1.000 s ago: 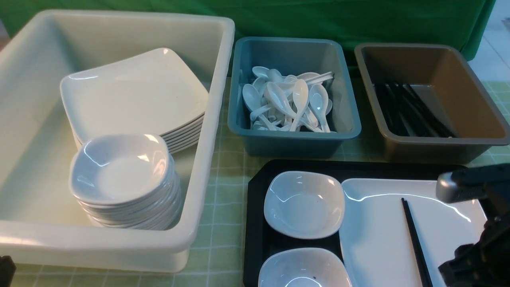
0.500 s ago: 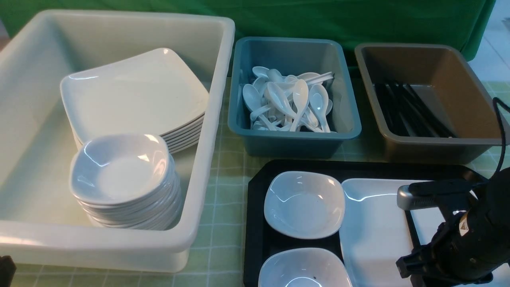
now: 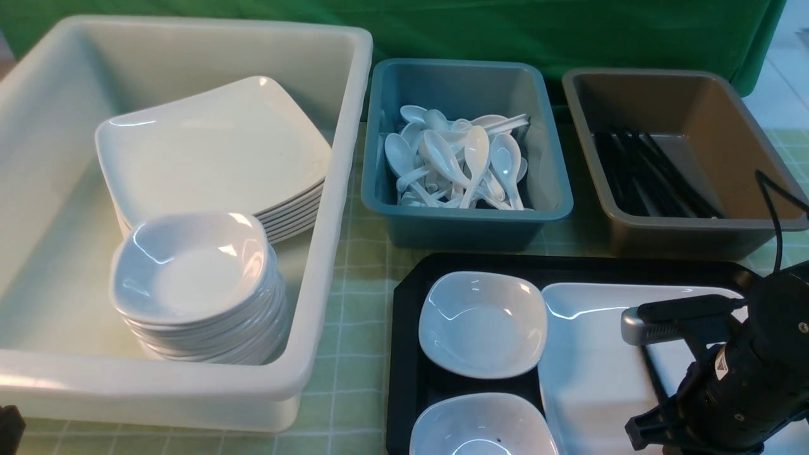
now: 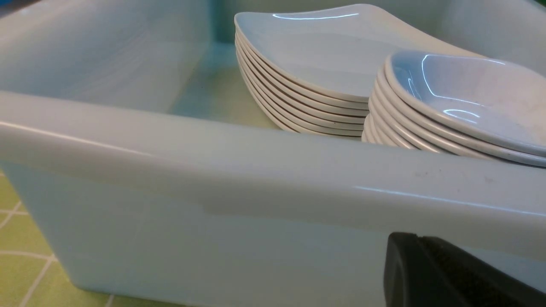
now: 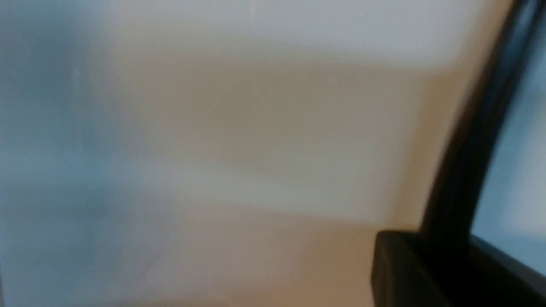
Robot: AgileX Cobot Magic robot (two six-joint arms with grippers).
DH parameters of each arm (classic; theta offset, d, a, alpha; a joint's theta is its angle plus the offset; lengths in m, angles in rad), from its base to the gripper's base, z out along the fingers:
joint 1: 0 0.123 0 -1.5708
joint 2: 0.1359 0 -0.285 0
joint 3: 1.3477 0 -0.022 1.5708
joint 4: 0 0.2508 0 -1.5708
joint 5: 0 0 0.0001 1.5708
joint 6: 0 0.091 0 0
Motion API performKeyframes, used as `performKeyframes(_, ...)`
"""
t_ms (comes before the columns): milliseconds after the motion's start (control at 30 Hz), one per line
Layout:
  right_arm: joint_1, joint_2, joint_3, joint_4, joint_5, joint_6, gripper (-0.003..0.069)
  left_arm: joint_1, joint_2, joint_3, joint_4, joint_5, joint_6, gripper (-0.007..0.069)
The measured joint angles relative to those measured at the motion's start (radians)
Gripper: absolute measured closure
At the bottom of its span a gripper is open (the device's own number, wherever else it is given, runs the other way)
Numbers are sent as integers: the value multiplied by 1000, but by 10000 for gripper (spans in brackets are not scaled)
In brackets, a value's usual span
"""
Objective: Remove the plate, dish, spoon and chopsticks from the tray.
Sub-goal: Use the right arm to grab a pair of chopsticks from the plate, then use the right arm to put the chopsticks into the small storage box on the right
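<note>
The black tray (image 3: 402,354) at the front right carries two small white dishes (image 3: 482,323) (image 3: 481,426) and the large white plate (image 3: 594,379). The black chopsticks (image 3: 654,374) lie on the plate, mostly covered by my right arm (image 3: 733,385). Seen from the right wrist, my right gripper (image 5: 443,243) is shut on the chopsticks (image 5: 477,128), which rise out of its jaws just over the plate. No spoon shows on the tray. My left gripper (image 4: 418,237) is shut and empty, close to the white crate's outer wall (image 4: 256,179).
The big white crate (image 3: 328,253) on the left holds a stack of square plates (image 3: 215,151) and a stack of small bowls (image 3: 193,272). Behind the tray stand a blue-grey tub (image 3: 468,221) of white cutlery and a brown tub (image 3: 689,234) of black sticks.
My right arm has come in from the right and down over the plate, and its jaws have closed on the chopsticks. The left arm has not moved.
</note>
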Motion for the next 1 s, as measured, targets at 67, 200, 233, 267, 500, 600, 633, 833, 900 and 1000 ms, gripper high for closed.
performKeyframes(67,0,-10,2,9,24,-9,555,0,0,0,0,0,0,626)
performKeyframes(200,0,-73,2,13,97,-18,555,0,0,0,0,0,0,626)
performKeyframes(233,0,-96,2,13,116,-24,555,0,0,0,0,0,0,626)
performKeyframes(267,0,-140,2,13,148,-32,555,0,0,0,0,0,0,626)
performKeyframes(500,0,-373,-12,-5,244,-81,555,0,0,0,0,0,0,626)
performKeyframes(600,0,-427,-67,-63,242,-100,555,0,0,0,0,0,-1,626)
performKeyframes(633,0,-429,-89,-85,234,-100,555,0,0,0,0,0,-1,626)
performKeyframes(833,-59,-302,-304,-193,110,-97,555,0,0,0,0,0,-1,626)
performKeyframes(900,-82,-250,-347,-199,75,-98,555,0,0,0,0,0,-1,626)
performKeyframes(1000,-168,-75,-502,-205,-47,-102,555,0,0,0,0,0,-1,626)
